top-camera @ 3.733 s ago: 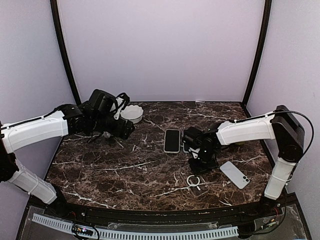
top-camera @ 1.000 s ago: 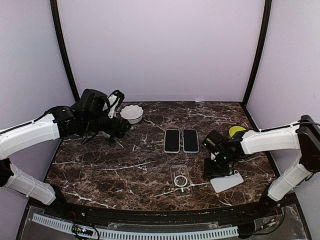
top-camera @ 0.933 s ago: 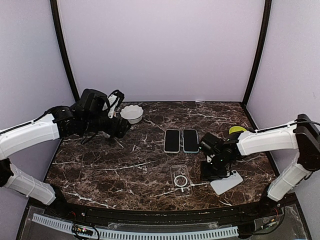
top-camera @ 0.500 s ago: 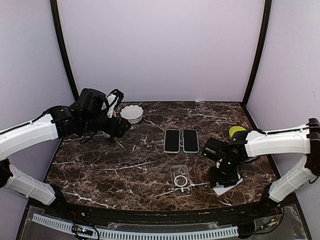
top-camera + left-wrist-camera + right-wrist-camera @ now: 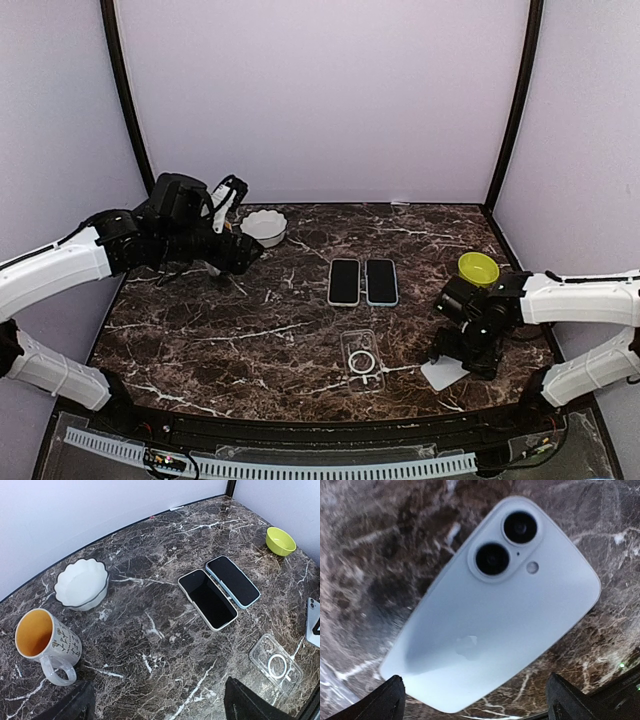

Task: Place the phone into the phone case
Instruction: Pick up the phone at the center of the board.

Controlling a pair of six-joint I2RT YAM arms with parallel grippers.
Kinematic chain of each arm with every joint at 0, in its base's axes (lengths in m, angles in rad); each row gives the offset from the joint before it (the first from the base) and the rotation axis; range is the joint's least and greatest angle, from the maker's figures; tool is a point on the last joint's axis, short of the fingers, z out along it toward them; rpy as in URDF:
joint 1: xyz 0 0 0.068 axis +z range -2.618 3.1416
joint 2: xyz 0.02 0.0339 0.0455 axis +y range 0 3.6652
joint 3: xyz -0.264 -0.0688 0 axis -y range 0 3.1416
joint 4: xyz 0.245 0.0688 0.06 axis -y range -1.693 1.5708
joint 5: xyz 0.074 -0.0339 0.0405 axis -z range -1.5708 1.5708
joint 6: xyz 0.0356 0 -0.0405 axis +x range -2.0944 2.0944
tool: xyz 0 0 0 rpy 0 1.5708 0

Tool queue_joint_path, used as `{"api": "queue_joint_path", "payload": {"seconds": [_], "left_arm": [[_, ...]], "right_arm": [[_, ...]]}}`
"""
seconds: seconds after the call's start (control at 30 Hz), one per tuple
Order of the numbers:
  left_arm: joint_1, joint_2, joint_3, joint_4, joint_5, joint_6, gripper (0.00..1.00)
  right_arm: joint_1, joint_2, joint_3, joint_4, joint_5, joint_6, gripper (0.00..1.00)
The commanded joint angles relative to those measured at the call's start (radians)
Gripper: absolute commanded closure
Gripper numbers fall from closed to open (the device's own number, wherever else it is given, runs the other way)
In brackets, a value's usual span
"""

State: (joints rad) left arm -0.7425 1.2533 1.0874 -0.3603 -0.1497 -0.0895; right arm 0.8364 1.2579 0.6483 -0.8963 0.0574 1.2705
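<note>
Glass-backed, pale blue-white slab: the phone [image 5: 490, 615] lies back-up on the counter [image 5: 250, 330] at the near right, directly under the right arm, twin lenses toward the top of the wrist view. Only one end shows from above. Right fingers [image 5: 385, 700] are spread wide, one tip at each lower corner of the wrist view, nothing between them. Contact with the phone: can't tell. Left fingers [image 5: 75, 705] are also spread and empty, hanging over the far left near the mug [image 5: 45, 642]. The clear case [image 5: 363, 360] sits left of the phone, near but apart, ring mark visible; which side is open I can't tell. Handling guess: the phone is rigid, moderately heavy for its thickness, glossy and slick, and flat on the stone with no gap to get under. Best hold is probably across the short width on the two long side rails, mid-body, clear of the camera bump. Expect it to skate or pivot if one finger lands first, so close evenly. It likely needs flipping or seating back-first into the case. The case looks light and flexible, so it will probably slide or bow when pressed and may need the left arm to pin it. The white-cased phone [image 5: 344, 281] and blue-cased phone [image 5: 381, 281] mid-counter are not the targets.
</note>
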Motion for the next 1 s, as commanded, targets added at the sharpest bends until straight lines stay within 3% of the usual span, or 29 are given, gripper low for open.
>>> {"api": "queue_joint_path", "payload": {"seconds": [0.0, 0.17, 0.37, 0.97], "left_arm": [[0.004, -0.069, -0.016, 0.014, 0.002, 0.010, 0.09], [0.003, -0.069, -0.016, 0.014, 0.007, 0.009, 0.09], [0.004, -0.075, -0.017, 0.016, 0.020, 0.007, 0.09], [0.004, -0.080, -0.023, 0.020, 0.020, 0.010, 0.09]], "right_arm": [[-0.052, -0.050, -0.015, 0.144, 0.054, 0.156, 0.01], [-0.080, 0.019, 0.005, 0.156, 0.060, 0.216, 0.02], [-0.082, 0.091, 0.125, -0.153, 0.138, 0.281, 0.02], [-0.100, 0.139, 0.007, 0.101, 0.012, 0.278, 0.02]]}}
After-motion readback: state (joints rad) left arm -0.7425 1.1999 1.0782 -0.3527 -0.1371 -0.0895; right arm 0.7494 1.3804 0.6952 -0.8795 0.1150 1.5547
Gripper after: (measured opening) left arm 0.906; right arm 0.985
